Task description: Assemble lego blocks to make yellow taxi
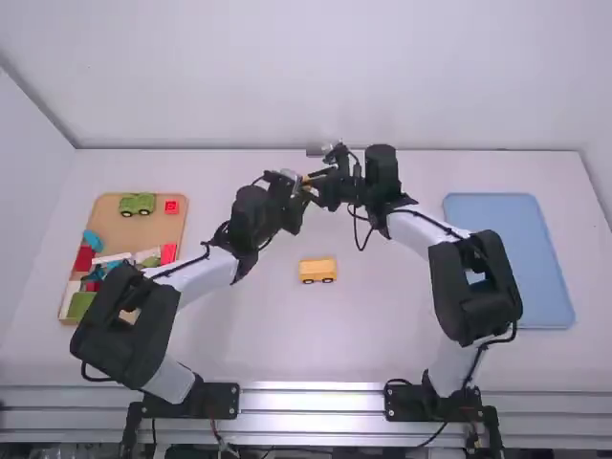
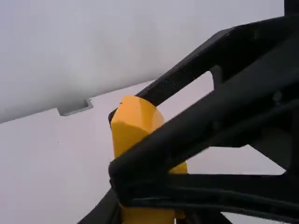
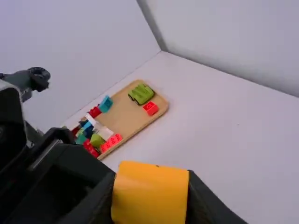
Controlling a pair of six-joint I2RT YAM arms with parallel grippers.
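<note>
Yellow piece [image 3: 149, 193] is up in the air between the two arms, so yeah, that's where the taxi action is. Right pincer [image 1: 315, 178] is closing on it, one finger on each side, which is pretty clear in its own wrist view. Left pincer [image 1: 302, 189] has its fingers closed around yellow plastic, just below the other pincer's fingers in the left wrist view. Can't really tell if that's all one brick or a couple joined together, since the black fingers cover a good chunk of it.

Down on the white surface [image 1: 382, 316] there's a wheeled yellow block [image 1: 317, 270], sitting upright on its dark wheels between the arms, closer to the bases than the pincers are.

Over on the left is a wooden tray [image 1: 143, 229]. Toward its far end it's got a green wheeled vehicle [image 1: 137, 204] with a red brick [image 1: 171, 207] right beside it, plus a jumble of red, blue, white and green bits nearer the left arm, which hides some of them. Blue tray [image 1: 497, 239] lies flat way over on the right, partly behind the right arm.
</note>
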